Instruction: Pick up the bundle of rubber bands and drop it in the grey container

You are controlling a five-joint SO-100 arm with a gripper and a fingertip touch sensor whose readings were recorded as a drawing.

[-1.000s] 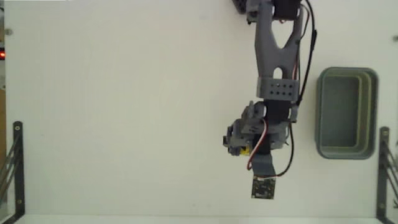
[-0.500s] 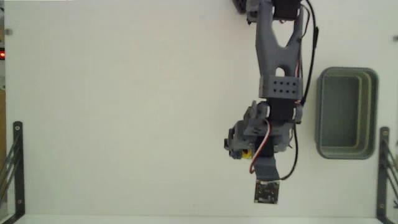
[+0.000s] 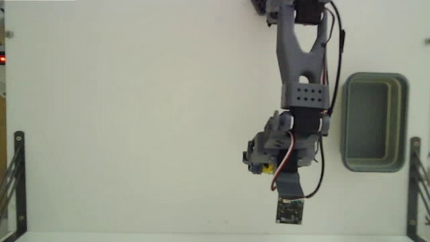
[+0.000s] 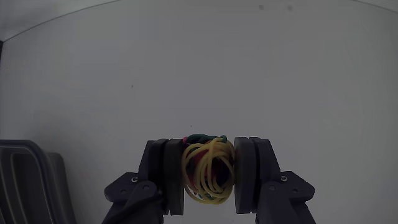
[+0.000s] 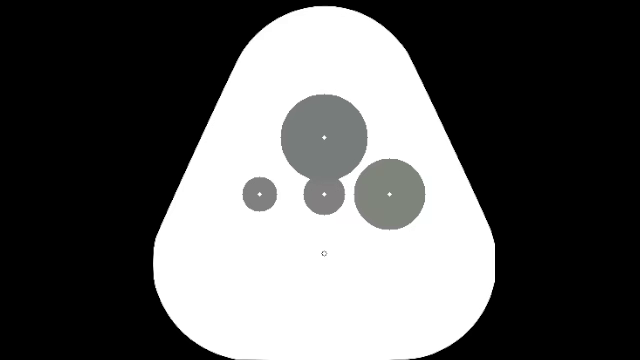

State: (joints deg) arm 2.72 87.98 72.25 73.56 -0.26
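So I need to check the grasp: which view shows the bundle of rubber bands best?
The wrist view: the bundle of rubber bands sits clamped between the gripper fingers, mostly yellow loops. In the fixed view, only a yellow speck shows beneath the arm.

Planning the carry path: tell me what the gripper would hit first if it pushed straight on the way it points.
Likely only bare white table: the gripper, shut on the bundle of rubber bands, faces open surface in the wrist view. Depth is unclear.
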